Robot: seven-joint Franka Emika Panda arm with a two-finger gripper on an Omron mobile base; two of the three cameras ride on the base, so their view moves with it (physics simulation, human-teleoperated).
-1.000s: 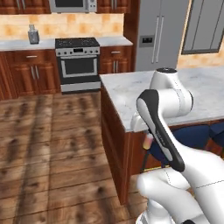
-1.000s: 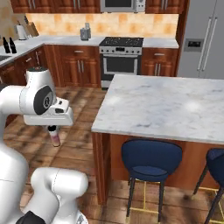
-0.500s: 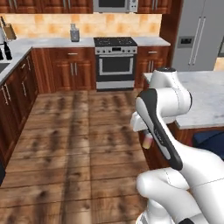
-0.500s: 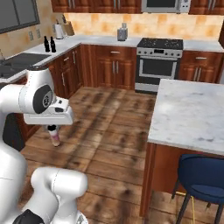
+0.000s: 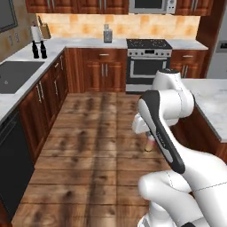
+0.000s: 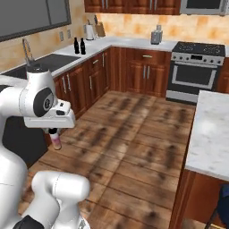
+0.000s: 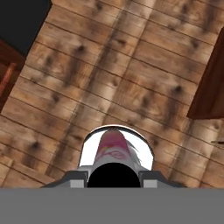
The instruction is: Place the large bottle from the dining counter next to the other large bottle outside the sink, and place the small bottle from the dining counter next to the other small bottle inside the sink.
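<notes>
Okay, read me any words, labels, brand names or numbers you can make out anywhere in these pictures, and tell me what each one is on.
No text here can be read.
small bottle, held in the gripper: a white mark on the pink body, too blurred to read.
two dark bottles on the counter by the sink: too small to show any label.
stove and microwave: no legible controls or brand.

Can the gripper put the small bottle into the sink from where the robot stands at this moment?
Probably not yet. The gripper holds the small bottle over the wood floor, and the sink lies farther off in the counter, so the base likely must drive closer first.
</notes>
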